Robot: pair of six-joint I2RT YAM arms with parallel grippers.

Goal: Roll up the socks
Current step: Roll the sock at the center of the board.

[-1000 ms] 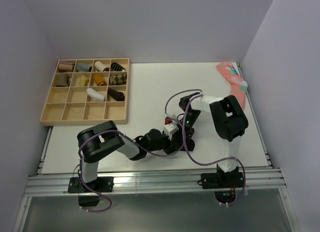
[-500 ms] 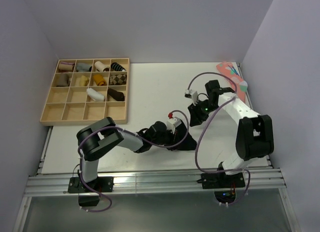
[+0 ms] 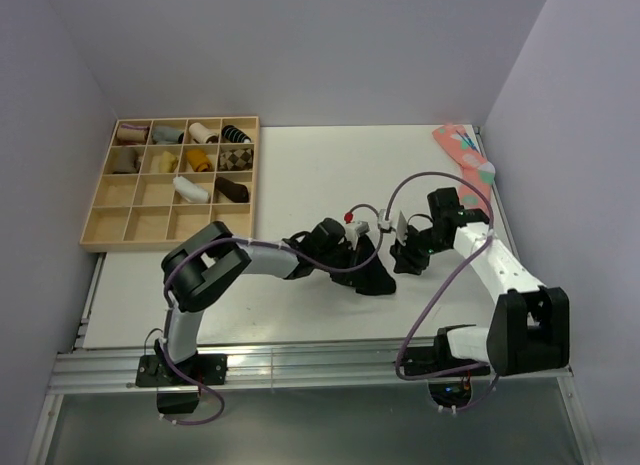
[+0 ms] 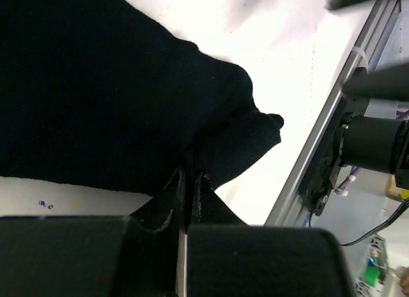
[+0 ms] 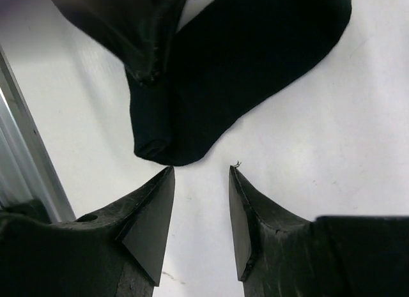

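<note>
A plain black sock [image 3: 378, 278] lies flat on the white table near the middle. In the left wrist view it [image 4: 96, 86] fills the upper left. My left gripper [image 3: 362, 257] is shut on a fold of the sock's edge [image 4: 188, 179]. My right gripper [image 3: 408, 253] is open and empty, just right of the sock. In the right wrist view its tips [image 5: 200, 170] hover over bare table just short of the sock's end [image 5: 243, 67], and the left gripper's fingers [image 5: 128, 29] show pinching the fabric.
A wooden compartment tray [image 3: 130, 225] with several rolled socks stands at the back left. A coral-pink spotted sock [image 3: 465, 160] lies at the back right by the wall. The metal rail [image 3: 300, 360] runs along the table's near edge.
My right arm swung away to the right, then rose to hover beside the sock with its jaws open. My left gripper stayed in about the same place, still holding the sock.
</note>
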